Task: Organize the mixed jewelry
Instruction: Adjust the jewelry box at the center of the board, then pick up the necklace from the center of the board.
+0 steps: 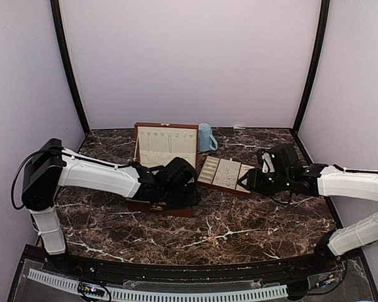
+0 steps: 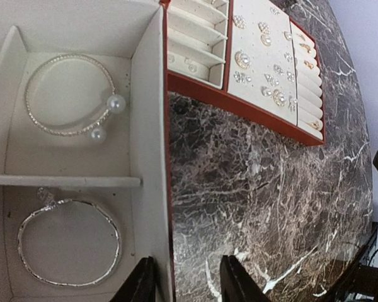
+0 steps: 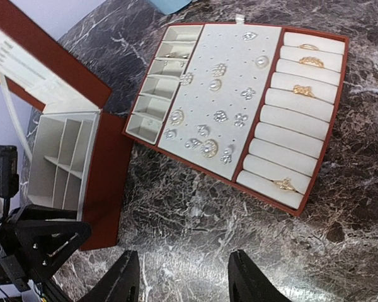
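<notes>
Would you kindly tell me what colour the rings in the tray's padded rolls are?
The rings are gold-coloured, clearest in the right wrist view.

left claw [image 2: 188, 281] parted, right claw [image 3: 184, 278] parted

So the dark brown marble table [image 1: 239, 233] is carrying three things here. A reddish-brown wooden box [image 1: 170, 154] is sitting left of centre, with its lid standing open toward the back wall. A flat brown-edged tray [image 1: 209, 170] is lying at an angle just to its right, near the box's corner. A light-blue mug [image 1: 206, 137] is standing upright behind them, just beside the lid's right edge, with its handle pointing right.
</notes>
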`<state>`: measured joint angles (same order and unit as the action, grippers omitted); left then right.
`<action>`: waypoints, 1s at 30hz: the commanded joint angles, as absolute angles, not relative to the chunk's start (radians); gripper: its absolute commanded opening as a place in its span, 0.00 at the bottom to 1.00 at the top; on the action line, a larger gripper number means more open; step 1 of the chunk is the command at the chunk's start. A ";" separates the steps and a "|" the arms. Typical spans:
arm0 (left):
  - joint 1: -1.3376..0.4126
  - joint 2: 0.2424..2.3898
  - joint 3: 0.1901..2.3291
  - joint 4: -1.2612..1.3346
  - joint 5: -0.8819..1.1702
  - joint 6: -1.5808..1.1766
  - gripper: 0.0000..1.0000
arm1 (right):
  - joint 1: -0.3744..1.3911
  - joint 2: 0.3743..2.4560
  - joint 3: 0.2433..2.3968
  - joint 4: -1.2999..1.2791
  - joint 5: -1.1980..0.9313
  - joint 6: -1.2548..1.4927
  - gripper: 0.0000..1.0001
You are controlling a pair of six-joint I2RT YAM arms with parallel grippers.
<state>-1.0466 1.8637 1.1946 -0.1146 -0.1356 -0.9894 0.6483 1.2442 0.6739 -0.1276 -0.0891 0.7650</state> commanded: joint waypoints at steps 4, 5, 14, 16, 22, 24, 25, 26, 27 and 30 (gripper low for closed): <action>-1.065 1.651 1.166 -0.091 -0.223 -0.800 0.55 | 0.793 1.165 0.644 -0.191 -0.139 0.691 0.50; -1.065 1.613 1.154 -0.091 -0.240 -0.781 0.59 | 0.823 1.160 0.640 -0.192 -0.138 0.690 0.49; -1.012 1.338 0.914 0.024 -0.276 -0.685 0.72 | 1.093 1.319 0.700 -0.262 0.038 0.738 0.37; -0.980 1.288 0.861 0.050 -0.230 -0.706 0.72 | 1.143 1.372 0.728 -0.263 0.061 0.756 0.36; -0.923 1.230 0.819 0.069 -0.031 -0.638 0.72 | 1.239 1.522 0.816 -0.297 0.130 0.787 0.32; -0.921 1.241 0.849 0.023 -0.007 -0.604 0.72 | 1.253 1.556 0.836 -0.302 0.147 0.784 0.31; -0.921 1.244 0.857 0.014 -0.005 -0.587 0.72 | 1.258 1.571 0.844 -0.303 0.152 0.781 0.30; -0.920 1.247 0.867 -0.006 -0.003 -0.581 0.72 | 1.260 1.587 0.853 -0.305 0.156 0.778 0.30; -0.919 1.247 0.869 -0.014 -0.003 -0.576 0.72 | 1.263 1.604 0.863 -0.311 0.159 0.775 0.29; -0.914 1.241 0.853 -0.005 0.025 -0.579 0.72 | 1.278 1.646 0.890 -0.334 0.176 0.765 0.26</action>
